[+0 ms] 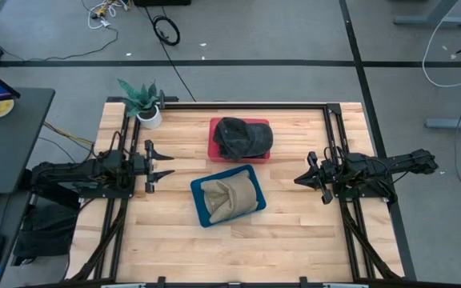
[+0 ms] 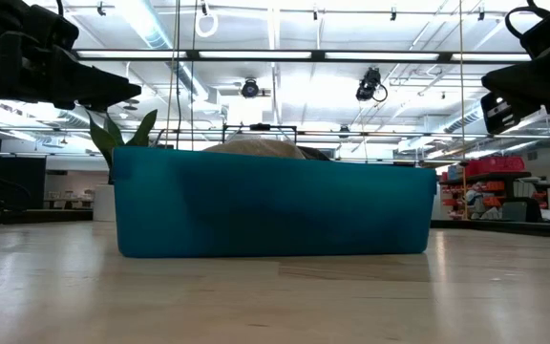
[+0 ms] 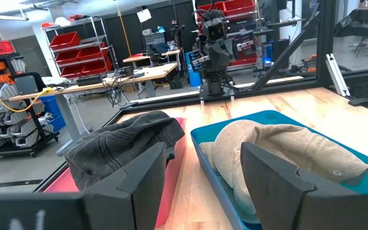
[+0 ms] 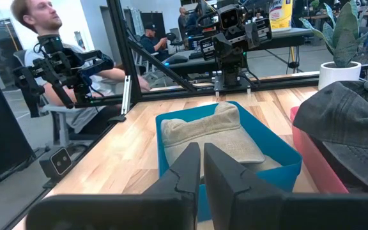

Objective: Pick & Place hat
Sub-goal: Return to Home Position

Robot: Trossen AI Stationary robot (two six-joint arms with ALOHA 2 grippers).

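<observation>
High view: the soft brown cloth cap (image 1: 232, 197) lies inside the blue plastic bin (image 1: 199, 210), a little below the middle of the frame. The dark black cloth cap (image 1: 242, 137) sits piled in the flat red bin (image 1: 214, 149), just above the blue one. The left claw (image 1: 170, 163) is at the left of the frame, well apart from both bins, its two fingers half open. The right claw (image 1: 298, 180) is at the right, also well apart, its fingers pressed together. Both claws point toward the bins.
</observation>
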